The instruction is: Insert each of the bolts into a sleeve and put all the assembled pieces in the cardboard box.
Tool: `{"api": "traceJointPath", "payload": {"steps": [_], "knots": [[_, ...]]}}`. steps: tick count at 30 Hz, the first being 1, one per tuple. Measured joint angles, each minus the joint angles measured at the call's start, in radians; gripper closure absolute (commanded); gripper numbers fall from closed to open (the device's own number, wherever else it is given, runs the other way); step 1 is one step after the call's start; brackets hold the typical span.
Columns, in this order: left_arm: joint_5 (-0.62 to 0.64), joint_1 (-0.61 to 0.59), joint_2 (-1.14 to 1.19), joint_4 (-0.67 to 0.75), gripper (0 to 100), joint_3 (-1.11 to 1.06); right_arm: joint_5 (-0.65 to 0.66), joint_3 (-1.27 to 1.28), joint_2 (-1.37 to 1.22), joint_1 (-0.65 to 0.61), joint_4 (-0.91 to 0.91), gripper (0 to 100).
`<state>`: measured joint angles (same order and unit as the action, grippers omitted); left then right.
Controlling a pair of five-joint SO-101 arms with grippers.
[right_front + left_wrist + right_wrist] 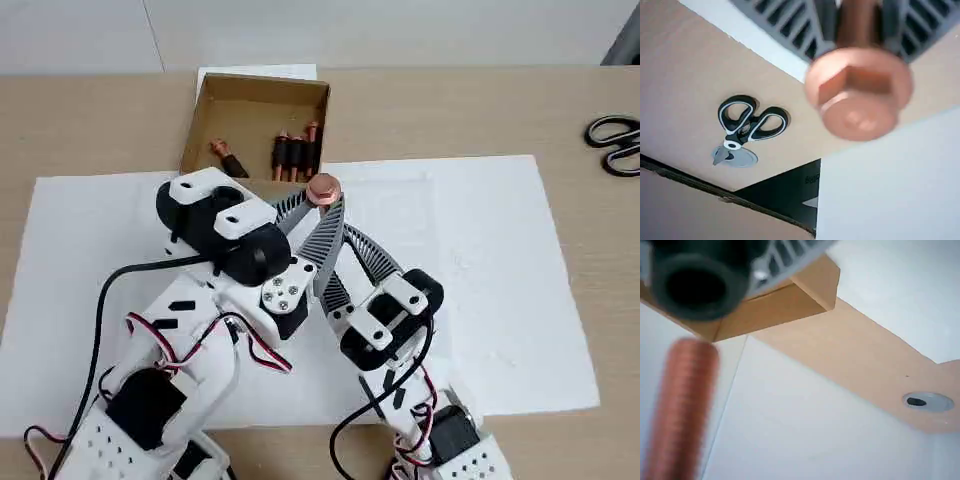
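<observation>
A copper bolt (323, 189) is held just in front of the cardboard box (200, 120), head up. My left gripper (312, 203) is shut on its shaft; in the left wrist view its grey fingers (790, 25) clamp behind the hexagonal bolt head (858, 92). My right gripper (330, 218) meets it from the right and is shut on a black sleeve (695, 285), whose open bore faces the camera. The bolt's threaded shaft (682, 405) lies beside the sleeve, outside the bore. Inside the box lie three assembled pieces (296, 152) and one more (228, 158).
A white paper sheet (480, 260) covers the middle of the wooden table. Black-handled scissors (615, 140) lie at the far right edge, also seen as scissors (747, 125). A round grommet (927, 401) sits in the tabletop.
</observation>
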<state>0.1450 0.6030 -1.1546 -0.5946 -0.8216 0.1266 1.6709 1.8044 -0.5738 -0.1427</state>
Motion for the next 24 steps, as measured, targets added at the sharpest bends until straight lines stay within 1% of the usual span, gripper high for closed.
{"api": "traceJointPath", "payload": {"steps": [9,15,20,24], "knots": [[0.0,0.002,0.0,0.0,99,0.0,0.0,0.0,0.0,0.0,0.0,99.5],[0.0,0.012,0.0,0.002,99,-0.048,0.0,0.0,0.0,0.0,0.0,99.5],[0.0,0.012,0.0,0.078,99,-0.084,0.0,0.0,0.0,0.0,0.0,99.5],[-0.003,0.011,0.0,0.094,99,-0.109,0.0,0.0,0.0,0.002,0.0,99.5]]}}
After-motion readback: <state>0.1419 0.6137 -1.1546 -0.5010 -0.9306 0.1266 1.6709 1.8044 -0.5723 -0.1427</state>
